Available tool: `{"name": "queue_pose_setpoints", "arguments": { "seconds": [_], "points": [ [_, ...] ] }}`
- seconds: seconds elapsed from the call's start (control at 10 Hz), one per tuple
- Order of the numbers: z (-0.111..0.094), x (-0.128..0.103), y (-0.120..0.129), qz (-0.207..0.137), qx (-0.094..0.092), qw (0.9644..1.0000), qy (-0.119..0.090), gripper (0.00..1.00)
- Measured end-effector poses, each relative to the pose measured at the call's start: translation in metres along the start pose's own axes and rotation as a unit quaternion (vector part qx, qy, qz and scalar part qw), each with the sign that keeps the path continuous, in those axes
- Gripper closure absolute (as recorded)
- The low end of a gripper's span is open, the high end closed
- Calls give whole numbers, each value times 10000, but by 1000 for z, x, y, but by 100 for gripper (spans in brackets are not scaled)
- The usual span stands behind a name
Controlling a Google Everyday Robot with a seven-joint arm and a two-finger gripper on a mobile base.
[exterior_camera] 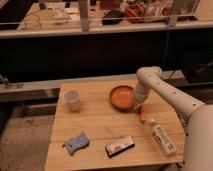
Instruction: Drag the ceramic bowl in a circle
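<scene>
The ceramic bowl (121,96) is a round, shallow orange-terracotta bowl on the wooden table (100,125), toward its far right part. My gripper (137,102) comes down from the white arm (165,92) and sits at the bowl's right rim, touching it. The small white cup (72,99) stands to the left of the bowl, apart from it.
An orange carrot-like item (142,114) lies just right of the bowl near the gripper. A white bottle (161,137) lies at the right front, a snack bar (119,146) at the front middle, a blue sponge (76,143) at the front left. A railing runs behind the table.
</scene>
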Motion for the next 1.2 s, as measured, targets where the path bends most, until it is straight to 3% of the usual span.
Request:
{"name": "queue_pose_setpoints", "arguments": {
  "seconds": [0.3,0.6,1.0,1.2],
  "points": [
    [9,-31,42,90,-262,9996,-49,100],
    [16,-82,51,-135,-417,9990,-117,100],
    [28,-148,24,-792,-478,9950,-378,100],
    [35,-163,4,-1002,-433,9929,-462,100]
  ]
}}
